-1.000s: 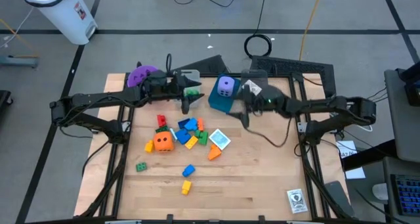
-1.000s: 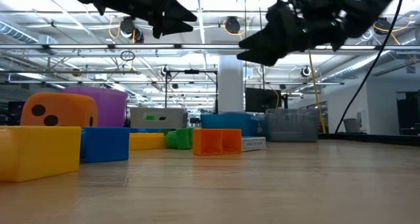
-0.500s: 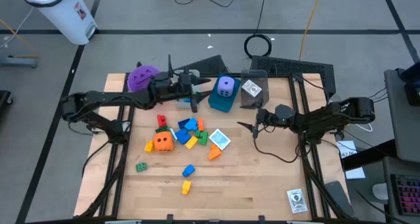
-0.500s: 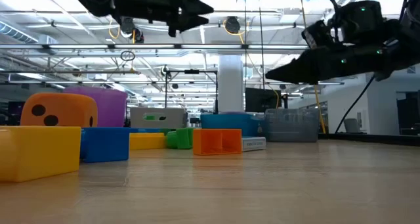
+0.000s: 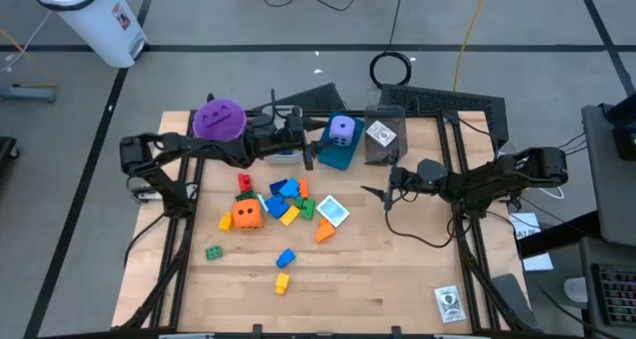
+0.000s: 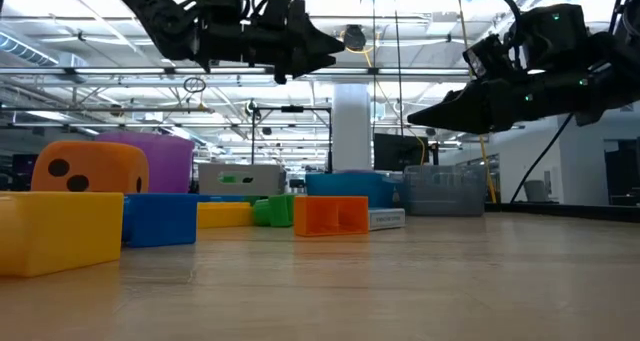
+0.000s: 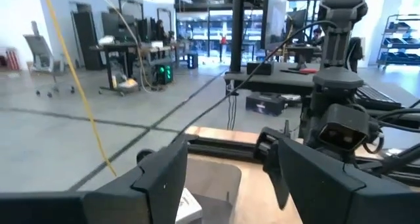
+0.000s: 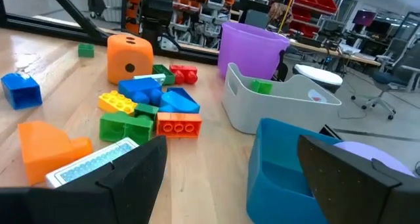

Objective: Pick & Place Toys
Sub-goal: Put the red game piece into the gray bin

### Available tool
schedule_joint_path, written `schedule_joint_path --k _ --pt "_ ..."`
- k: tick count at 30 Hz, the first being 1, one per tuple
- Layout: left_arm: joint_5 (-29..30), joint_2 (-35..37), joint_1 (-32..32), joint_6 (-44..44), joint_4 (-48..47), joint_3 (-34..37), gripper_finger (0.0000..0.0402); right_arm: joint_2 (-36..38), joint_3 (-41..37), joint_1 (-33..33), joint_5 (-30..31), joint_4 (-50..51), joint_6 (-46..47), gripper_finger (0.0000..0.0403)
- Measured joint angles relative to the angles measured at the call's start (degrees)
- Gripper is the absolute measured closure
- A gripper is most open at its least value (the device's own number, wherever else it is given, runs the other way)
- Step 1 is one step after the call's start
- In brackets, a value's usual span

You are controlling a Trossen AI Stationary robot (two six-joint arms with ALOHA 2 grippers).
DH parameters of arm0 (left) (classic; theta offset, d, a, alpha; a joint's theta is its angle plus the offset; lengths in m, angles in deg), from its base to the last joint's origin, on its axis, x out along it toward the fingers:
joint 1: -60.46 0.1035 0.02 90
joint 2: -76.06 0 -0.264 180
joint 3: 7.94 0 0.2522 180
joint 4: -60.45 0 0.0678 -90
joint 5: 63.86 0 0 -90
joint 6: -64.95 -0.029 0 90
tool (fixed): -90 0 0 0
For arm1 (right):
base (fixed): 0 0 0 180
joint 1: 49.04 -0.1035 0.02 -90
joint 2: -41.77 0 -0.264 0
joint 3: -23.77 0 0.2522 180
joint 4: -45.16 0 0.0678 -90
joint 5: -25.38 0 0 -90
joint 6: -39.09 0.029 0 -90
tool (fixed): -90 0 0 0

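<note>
Both grippers are at least partly open with nothing in them: the left gripper (image 5: 310, 152) hangs over the bins at top centre, the right gripper (image 5: 373, 194) sits right of centre. The bricks (image 5: 283, 198) and orange die (image 5: 247, 213) are piled mid-table; the purple die (image 5: 341, 129) is in the blue bin (image 5: 333, 156).

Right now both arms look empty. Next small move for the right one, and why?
Probably lower the right tool toward the orange brick at the near edge of the toy pile. Its fingers are open, empty and already point at the pile. The left tool hangs open over the bins.
</note>
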Motion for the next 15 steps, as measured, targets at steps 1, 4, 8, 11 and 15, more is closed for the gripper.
schedule_joint_path --k 1,4,8,11,15 --pt "-0.56 0.66 0.23 0.20 -1.35 0.00 0.0158 0.00 0.00 0.00 -0.02 -0.01 -0.01 0.0074" --pt "-2.99 3.39 0.39 -0.64 -6.54 0.00 0.0158 0.00 0.11 0.00 -0.02 0.07 0.02 0.0074" --pt "-3.91 8.31 0.30 -3.75 -19.17 0.00 0.0158 -0.02 2.66 0.00 -0.04 1.44 0.77 0.0075" --pt "-3.87 12.85 0.35 -4.14 -30.67 0.00 0.0158 -0.02 6.04 -0.29 -0.12 5.62 0.87 0.0083" --pt "-3.87 18.94 0.31 -1.92 -45.80 -0.02 0.0158 -0.02 10.63 -0.52 -0.25 10.92 0.50 0.0099"
